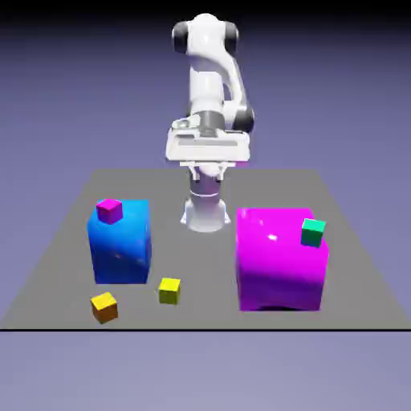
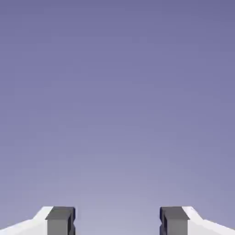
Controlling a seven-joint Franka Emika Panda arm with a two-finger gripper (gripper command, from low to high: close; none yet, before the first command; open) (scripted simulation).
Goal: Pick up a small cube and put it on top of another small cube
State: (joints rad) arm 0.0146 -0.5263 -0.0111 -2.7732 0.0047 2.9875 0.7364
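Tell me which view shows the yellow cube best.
Exterior view: the yellow cube sits in plain sight on the table, beside the orange cube. Hand view shows only backdrop, no cube.

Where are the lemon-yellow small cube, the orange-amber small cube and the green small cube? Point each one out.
lemon-yellow small cube (image 1: 169, 290): exterior view, middle of its front.
orange-amber small cube (image 1: 104, 307): exterior view, its centre.
green small cube (image 1: 312, 233): exterior view, its front face, atop the big magenta block (image 1: 277, 269).
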